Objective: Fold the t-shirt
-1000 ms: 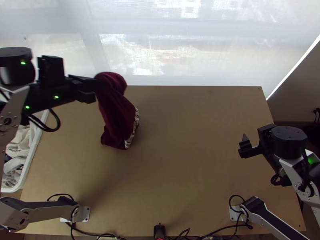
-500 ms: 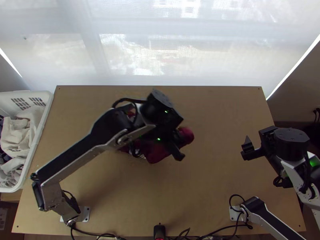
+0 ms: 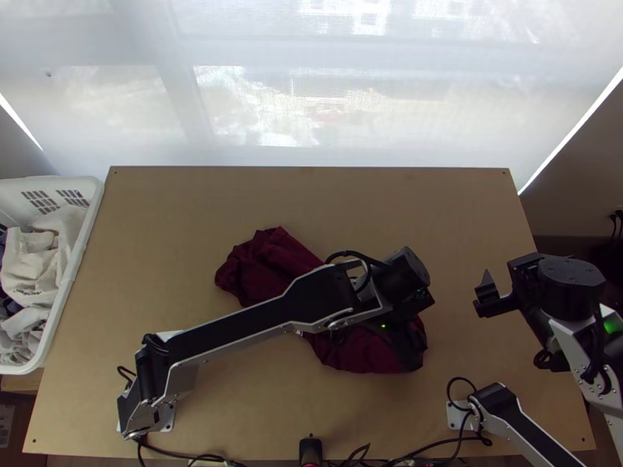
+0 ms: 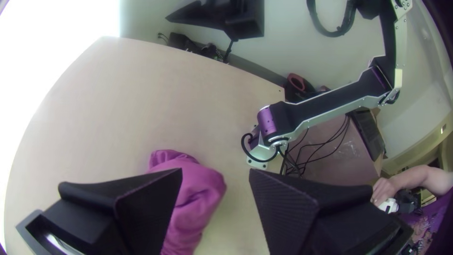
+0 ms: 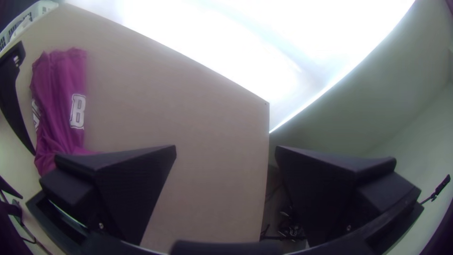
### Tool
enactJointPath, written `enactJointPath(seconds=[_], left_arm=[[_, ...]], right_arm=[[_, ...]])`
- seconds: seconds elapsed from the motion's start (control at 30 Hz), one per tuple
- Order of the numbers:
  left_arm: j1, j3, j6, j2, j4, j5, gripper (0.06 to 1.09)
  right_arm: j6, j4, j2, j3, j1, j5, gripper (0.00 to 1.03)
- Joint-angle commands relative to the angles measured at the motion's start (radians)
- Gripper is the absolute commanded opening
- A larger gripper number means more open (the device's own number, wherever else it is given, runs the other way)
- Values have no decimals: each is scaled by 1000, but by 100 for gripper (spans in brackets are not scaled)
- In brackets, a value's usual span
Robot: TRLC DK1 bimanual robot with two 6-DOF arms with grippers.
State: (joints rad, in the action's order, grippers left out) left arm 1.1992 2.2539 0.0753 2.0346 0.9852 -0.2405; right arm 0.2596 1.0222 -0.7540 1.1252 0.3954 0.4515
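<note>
Pale light comes through the white blind [image 3: 311,101] beyond the far edge of the desk [image 3: 459,226], leaving the desktop moderately lit, with faint, soft-edged shadows. In both wrist views the blind flares to blank white glare, the desk's straight edges bow, and some outer corners fall dark.

A light wooden table [image 3: 452,218] is crossed slantwise by a bunched, dark red t-shirt [image 3: 261,268]. Metal base plates [image 3: 167,418] are fixed toward the table's near corners, and black cables [image 3: 183,456] are strung along its near edge.
</note>
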Motion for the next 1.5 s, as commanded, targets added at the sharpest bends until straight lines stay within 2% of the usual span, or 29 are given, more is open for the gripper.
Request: enactJointPath(seconds=[0.0, 0.17, 0.37, 0.63, 0.77, 0.9, 1.13, 1.47], left_arm=[[-23, 15, -46, -22, 7, 44, 95], [-139, -76, -80, -192, 76, 78, 98], [-372, -338, -115, -453, 93, 93, 98], [-748, -597, -141, -732, 93, 93, 98], [-899, -729, -140, -870, 92, 92, 98], [-1015, -867, -135, -1005, 90, 86, 98], [-1167, -1074, -132, -1194, 92, 81, 98], [-1202, -1242, -106, -1304, 86, 76, 99]], right_arm=[[10, -19, 5, -19, -1, 0, 98], [50, -76, -4, -41, 54, 0, 98], [66, -143, -94, -51, 181, -2, 98], [70, -214, -275, -22, 470, -50, 98], [76, -297, -413, 35, 560, -88, 98], [75, -381, -556, 100, 619, -123, 98], [18, -432, -788, 235, 681, -185, 98], [23, -481, -1024, 377, 750, -224, 96]])
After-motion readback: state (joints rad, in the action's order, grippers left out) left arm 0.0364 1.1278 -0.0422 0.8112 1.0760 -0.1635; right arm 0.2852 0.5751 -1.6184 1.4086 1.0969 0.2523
